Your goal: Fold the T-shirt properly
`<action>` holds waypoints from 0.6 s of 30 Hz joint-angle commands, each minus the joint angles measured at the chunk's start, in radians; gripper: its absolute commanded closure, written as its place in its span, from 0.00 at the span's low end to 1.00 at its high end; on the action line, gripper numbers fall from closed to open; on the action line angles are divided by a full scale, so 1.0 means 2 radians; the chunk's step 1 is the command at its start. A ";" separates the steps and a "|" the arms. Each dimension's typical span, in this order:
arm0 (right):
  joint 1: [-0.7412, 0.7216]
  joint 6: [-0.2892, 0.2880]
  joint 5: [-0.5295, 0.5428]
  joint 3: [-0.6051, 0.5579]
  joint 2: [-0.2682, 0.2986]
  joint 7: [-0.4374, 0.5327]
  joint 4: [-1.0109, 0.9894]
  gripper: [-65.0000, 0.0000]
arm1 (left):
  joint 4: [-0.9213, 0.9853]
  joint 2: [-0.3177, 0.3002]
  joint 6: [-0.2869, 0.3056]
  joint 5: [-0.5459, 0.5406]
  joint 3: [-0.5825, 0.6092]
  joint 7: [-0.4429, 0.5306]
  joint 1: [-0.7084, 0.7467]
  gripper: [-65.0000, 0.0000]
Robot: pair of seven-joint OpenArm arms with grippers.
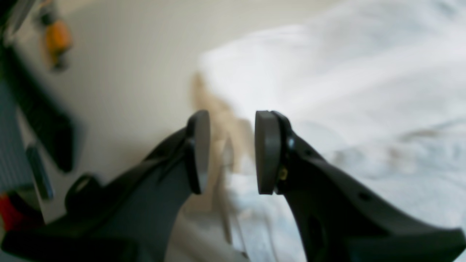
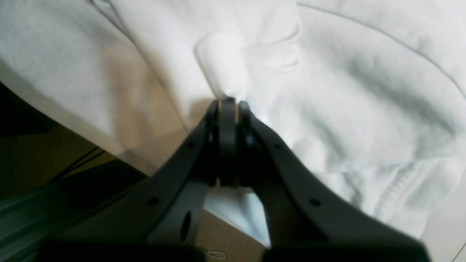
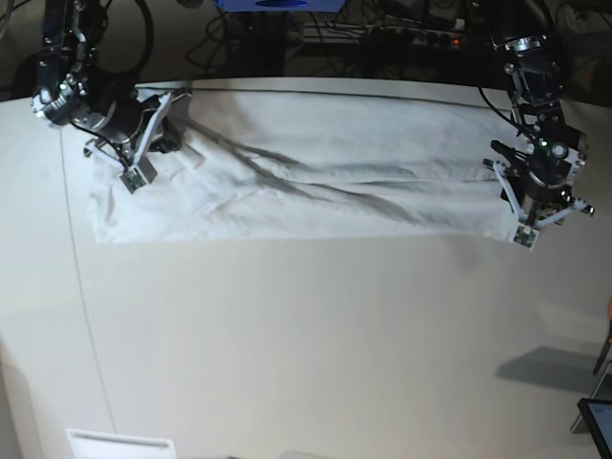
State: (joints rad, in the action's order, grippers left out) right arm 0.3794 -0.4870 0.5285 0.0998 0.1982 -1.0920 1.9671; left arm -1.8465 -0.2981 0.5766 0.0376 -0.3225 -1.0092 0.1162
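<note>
Pale and matte, the bench (image 3: pixel 306 335) is filling most of the base view, bare across its near half. Lying along its far side is the T-shirt (image 3: pixel 316 182), a white cloth spread in a long wrinkled band from one arm to the other, with creases running diagonally through its middle. Behind the bench's far edge, dark cables (image 3: pixel 382 29) and equipment are crowding the background, and a blue object (image 3: pixel 277 5) is showing at the top. The right arm's gripper (image 2: pixel 228 103) is sitting at the end of the shirt on the base view's left; its jaws are pressed together on a pinched fold of the white fabric, which is bunching up just above the tips in the right wrist view, with a stitched hem trailing down beside the arm's black frame. The left arm's gripper (image 1: pixel 232 151) is hovering at the opposite end of the cloth, its jaws standing apart with a moderate gap and nothing between the grey pads (image 1: pixel 267 153); the shirt's edge is lying below and beyond them, blurred. In the left wrist view a small orange item (image 1: pixel 57 40) is sitting on the bench well away from the cloth, too blurred to identify.
</note>
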 commanded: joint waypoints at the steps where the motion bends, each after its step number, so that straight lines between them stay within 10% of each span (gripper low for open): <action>1: -0.003 -0.001 0.005 0.001 0.003 0.007 0.006 1.00 | -0.015 -0.006 -0.004 -0.009 -0.019 0.005 -0.010 0.67; 18: -0.004 0.000 0.005 -0.040 0.003 0.007 0.006 1.00 | 0.117 0.006 -0.004 -0.008 -0.038 0.004 -0.087 0.66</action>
State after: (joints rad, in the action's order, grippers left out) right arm 0.3767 -0.4854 0.5243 0.0170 0.1982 -1.0939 1.9656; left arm -1.5986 -0.2684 0.5766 0.0185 -0.3927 -1.0149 -0.0422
